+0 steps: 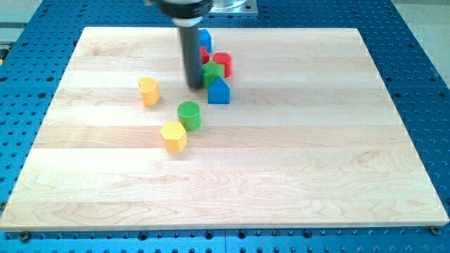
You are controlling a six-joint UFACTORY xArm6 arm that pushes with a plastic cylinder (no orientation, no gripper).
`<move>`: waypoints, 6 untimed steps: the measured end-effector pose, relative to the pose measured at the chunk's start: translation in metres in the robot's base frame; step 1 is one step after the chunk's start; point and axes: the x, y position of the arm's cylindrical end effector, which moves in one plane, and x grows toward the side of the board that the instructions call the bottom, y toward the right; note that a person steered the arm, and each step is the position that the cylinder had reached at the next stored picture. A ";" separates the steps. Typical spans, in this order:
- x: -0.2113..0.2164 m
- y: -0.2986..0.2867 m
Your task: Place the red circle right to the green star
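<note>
The red circle [223, 63] sits near the board's top centre, touching the upper right of the green star [213, 72]. My tip [195, 86] is at the end of the dark rod, right against the green star's left side. A second red block [204, 54] shows partly behind the rod, just above the star. A blue house-shaped block [219, 91] lies just below the star.
A blue block [205, 39] stands above the cluster. A green cylinder [189, 115] and a yellow hexagon [173, 136] lie below and to the left. A yellow block [149, 91] lies at the left. The wooden board [316, 154] rests on a blue perforated table.
</note>
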 end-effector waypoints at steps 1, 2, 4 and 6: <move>-0.021 0.042; -0.061 0.087; -0.130 0.125; -0.118 0.197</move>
